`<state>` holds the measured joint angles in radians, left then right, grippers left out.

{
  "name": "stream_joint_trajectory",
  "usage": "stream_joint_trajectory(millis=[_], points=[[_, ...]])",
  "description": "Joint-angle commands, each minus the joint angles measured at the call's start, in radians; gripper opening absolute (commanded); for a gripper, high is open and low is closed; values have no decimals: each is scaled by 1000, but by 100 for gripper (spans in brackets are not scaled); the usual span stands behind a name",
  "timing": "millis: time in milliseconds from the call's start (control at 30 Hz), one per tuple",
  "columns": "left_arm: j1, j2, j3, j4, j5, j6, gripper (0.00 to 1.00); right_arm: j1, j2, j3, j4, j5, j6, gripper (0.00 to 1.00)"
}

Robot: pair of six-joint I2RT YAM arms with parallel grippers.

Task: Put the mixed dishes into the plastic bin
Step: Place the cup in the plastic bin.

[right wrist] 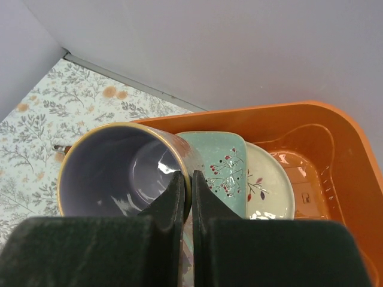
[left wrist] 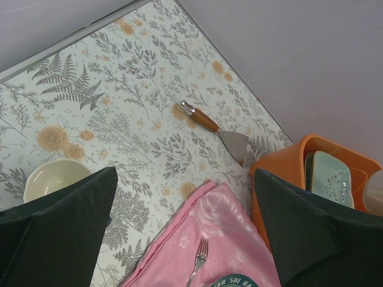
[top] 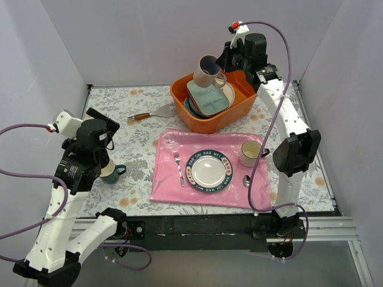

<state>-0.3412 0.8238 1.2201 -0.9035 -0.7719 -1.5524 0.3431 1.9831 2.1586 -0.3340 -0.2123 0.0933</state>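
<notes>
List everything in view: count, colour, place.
plastic bin: 1, orange, far side
lavender-lined mug: 1, pale outside, held over bin
squarish plate: 1, mint, in bin
round plate: 1, white, red marks, beneath it
dark green mug: 1, near left side
server: 1, steel, wooden handle, beside bin
cloth: 1, pink, near centre
lettered plate: 1, white, dark rim, on cloth
fork, spoon: 1 each, silver, flanking that plate
cream mug: 1, cloth's right edge
left tool: 1, black, open
right tool: 1, black, gripping lavender-lined mug

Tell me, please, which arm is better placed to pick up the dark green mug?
Left. The left gripper hangs open close to the dark green mug, while the right gripper is shut on the lavender-lined mug over the orange bin.
</notes>
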Motion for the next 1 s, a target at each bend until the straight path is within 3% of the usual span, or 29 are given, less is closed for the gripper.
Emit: stream_joint_trajectory(millis=[0, 967], points=[[5, -21, -14, 15, 5, 9, 98, 14, 6, 67, 159, 16, 19, 1], [5, -17, -59, 43, 19, 8, 98, 30, 160, 96, 210, 137, -46, 1]])
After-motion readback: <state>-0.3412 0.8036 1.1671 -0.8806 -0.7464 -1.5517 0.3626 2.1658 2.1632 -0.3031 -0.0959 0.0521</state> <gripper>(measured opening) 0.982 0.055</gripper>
